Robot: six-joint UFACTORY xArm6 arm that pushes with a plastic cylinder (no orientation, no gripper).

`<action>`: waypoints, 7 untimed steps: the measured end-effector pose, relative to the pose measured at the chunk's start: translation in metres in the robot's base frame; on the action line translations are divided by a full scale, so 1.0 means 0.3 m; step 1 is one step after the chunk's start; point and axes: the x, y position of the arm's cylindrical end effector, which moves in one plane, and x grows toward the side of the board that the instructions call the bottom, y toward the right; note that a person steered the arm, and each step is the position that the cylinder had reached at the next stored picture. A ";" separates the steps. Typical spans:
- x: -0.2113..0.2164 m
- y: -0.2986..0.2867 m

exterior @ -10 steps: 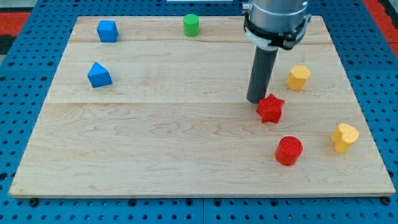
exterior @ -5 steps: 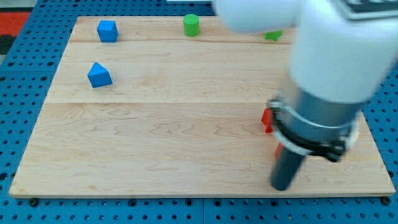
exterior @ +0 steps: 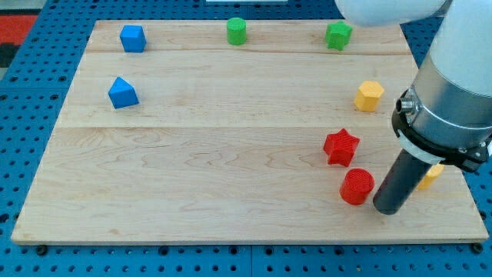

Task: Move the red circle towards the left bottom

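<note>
Sitting at three o'clock of the red circle (exterior: 357, 186), my tip (exterior: 387, 209) holds nothing; the light, rigid puck should slide easily if pushed there.

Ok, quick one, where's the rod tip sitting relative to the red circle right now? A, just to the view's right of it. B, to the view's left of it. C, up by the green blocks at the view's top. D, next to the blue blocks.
A: my tip rests just to the view's right of the red circle, close beside it, on the side away from the left-bottom goal.
</note>
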 end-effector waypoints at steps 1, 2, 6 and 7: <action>0.026 0.000; 0.083 0.000; -0.015 -0.023; -0.103 -0.040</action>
